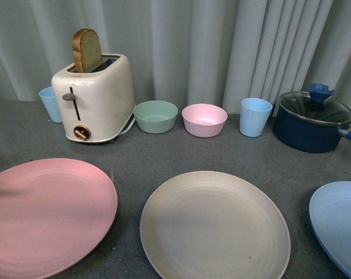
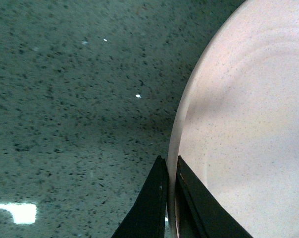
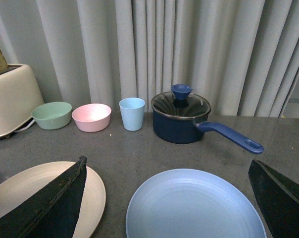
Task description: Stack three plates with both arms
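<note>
**A:** What has the left gripper (image 2: pixel 170 166) got?

**B:** The pink plate (image 2: pixel 248 124). Its jaws are narrowed onto the rim, one finger on each side.
That plate sits at the left of the counter (image 1: pixel 135 168), apart from the beige plate (image 1: pixel 215 224) in the middle.
The right gripper (image 3: pixel 167 165) hangs wide open above the light blue plate (image 3: pixel 194 208), holding nothing.

**A:** How should the lift go?

**B:** Slowly, I'd say. A rim pinch lets a plate droop or slip, so raise it just clear, keep it level, and centre it over the beige plate before letting go.

**A:** Which way does it point?

**B:** It's round, so there's no long axis. It lies flat, hollow side up.
</note>
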Robot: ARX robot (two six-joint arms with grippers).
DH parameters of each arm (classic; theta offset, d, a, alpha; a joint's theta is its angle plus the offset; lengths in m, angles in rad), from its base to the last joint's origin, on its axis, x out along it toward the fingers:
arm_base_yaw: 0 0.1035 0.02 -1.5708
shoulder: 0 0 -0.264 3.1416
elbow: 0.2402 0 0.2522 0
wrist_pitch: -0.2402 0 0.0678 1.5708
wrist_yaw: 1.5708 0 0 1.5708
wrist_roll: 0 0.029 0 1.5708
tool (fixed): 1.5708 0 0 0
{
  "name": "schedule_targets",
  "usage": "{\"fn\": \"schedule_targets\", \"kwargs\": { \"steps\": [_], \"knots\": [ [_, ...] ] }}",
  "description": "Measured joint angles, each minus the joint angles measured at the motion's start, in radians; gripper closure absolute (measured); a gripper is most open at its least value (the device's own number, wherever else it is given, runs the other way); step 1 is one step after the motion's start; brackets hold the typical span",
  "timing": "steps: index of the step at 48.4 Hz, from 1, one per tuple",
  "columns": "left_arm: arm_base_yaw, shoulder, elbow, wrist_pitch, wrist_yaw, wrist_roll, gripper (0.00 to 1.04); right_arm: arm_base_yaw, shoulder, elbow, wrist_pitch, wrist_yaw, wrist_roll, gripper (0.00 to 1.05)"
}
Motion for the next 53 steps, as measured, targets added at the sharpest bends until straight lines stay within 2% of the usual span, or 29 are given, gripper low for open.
{"fn": "schedule_targets", "kwargs": {
  "steps": [8,16,22,28,34,40,47,53],
  "knots": [
    [0.071,-0.027,0.035,-0.042,0.039,-0.01,1.01,0.0,0.0,0.0,0.0,0.0,0.0,0.08],
    [0.101,-0.052,0.066,-0.076,0.099,-0.05,1.01,0.0,0.0,0.0,0.0,0.0,0.0,0.08],
    [0.095,-0.108,0.068,-0.085,0.134,-0.086,1.01,0.0,0.0,0.0,0.0,0.0,0.0,0.08],
    [0.053,-0.179,0.042,-0.085,0.15,-0.106,1.01,0.0,0.0,0.0,0.0,0.0,0.0,0.08],
    [-0.018,-0.234,-0.011,-0.076,0.172,-0.129,1.01,0.0,0.0,0.0,0.0,0.0,0.0,0.08],
    [-0.134,-0.291,-0.084,-0.032,0.177,-0.173,1.01,0.0,0.0,0.0,0.0,0.0,0.0,0.08],
    [-0.348,-0.33,-0.156,0.056,0.175,-0.29,1.01,0.0,0.0,0.0,0.0,0.0,0.0,0.08],
    [-0.485,-0.305,-0.157,0.1,0.148,-0.358,1.01,0.0,0.0,0.0,0.0,0.0,0.0,0.08]
  ]
}}
